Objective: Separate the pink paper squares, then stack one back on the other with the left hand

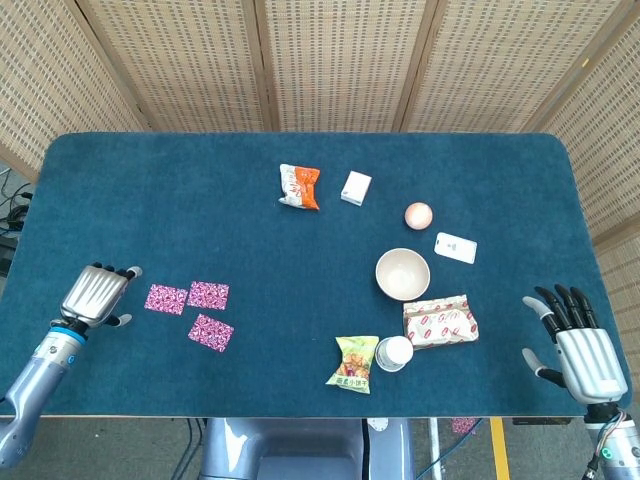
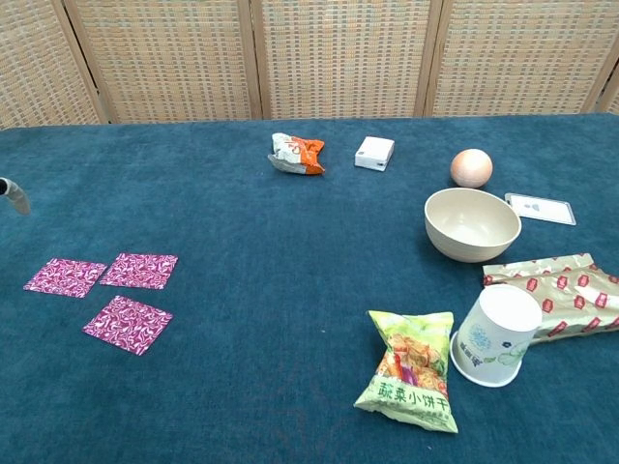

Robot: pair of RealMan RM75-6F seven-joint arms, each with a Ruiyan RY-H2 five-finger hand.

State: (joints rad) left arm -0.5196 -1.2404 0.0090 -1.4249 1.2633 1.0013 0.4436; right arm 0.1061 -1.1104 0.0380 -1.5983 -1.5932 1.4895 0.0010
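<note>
Three pink squares lying apart, both hands holding nothing

Nearest, the right hand (image 1: 578,345) sits spread at the worktop (image 1: 200,200) edge. The three pink paper squares (image 1: 189,308) lie flat and separate, none stacked. Just left of them the left hand (image 1: 94,294) hovers, fingers loose and empty. Further back: bowl (image 1: 402,273), egg (image 1: 418,214).

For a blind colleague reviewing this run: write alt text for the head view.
Three pink paper squares lie flat and separate on the blue table, with the left hand just left of them, holding nothing. The right hand rests open at the far right, past a bowl, snack bags, a cup and an egg.
</note>
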